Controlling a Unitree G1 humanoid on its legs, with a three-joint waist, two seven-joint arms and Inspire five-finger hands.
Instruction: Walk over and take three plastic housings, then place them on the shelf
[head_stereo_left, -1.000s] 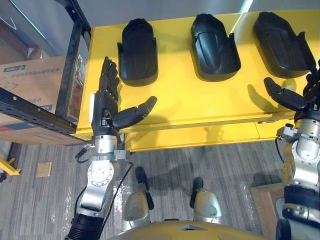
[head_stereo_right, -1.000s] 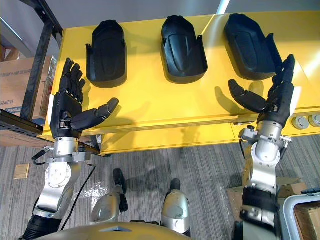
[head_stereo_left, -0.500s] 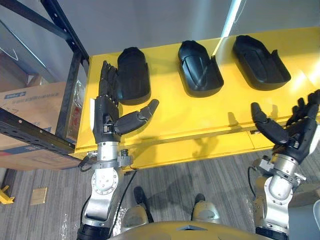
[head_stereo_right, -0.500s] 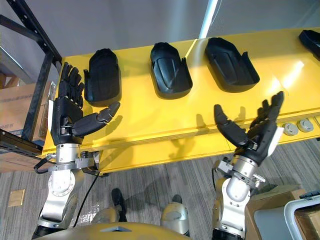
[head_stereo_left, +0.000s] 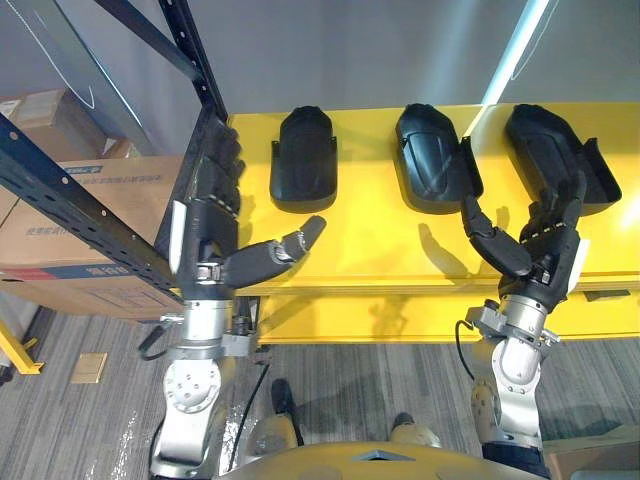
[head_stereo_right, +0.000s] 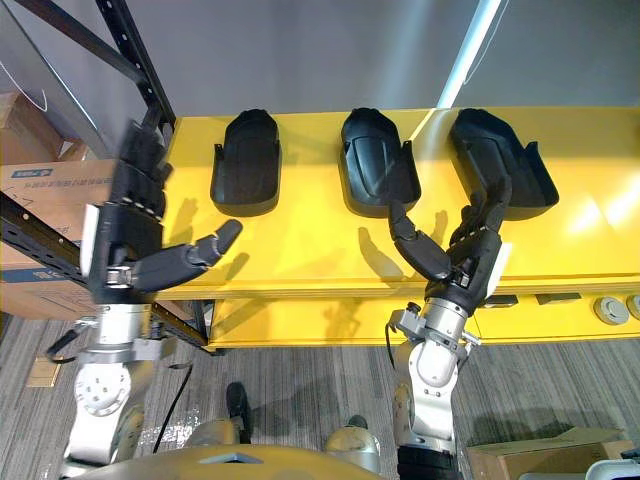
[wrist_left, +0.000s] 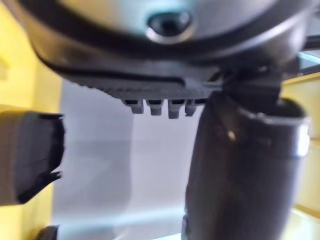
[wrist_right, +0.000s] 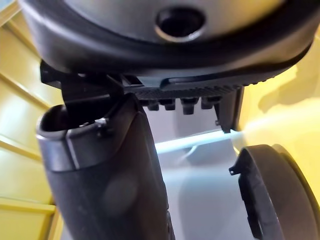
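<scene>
Bright, even light falls from above onto the yellow table (head_stereo_left: 370, 230), which gives back pale glare at its right end, and a slanting streak of light (head_stereo_left: 520, 45) is mirrored on the grey wall (head_stereo_left: 380, 50) behind. The glossy black housings (head_stereo_left: 305, 170) carry faint highlights and throw short, soft shadows on their near side, while the rack (head_stereo_left: 60, 205) and boxes (head_stereo_left: 115, 190) at the left lie dimmer. In the wrist views the left hand (wrist_left: 240, 165) and right hand (wrist_right: 110, 190) stand dark against a pale, bright backdrop.

Yellow table (head_stereo_left: 370, 235) against a grey wall (head_stereo_left: 380, 50) — grey striped carpet (head_stereo_left: 400, 370) below.
</scene>
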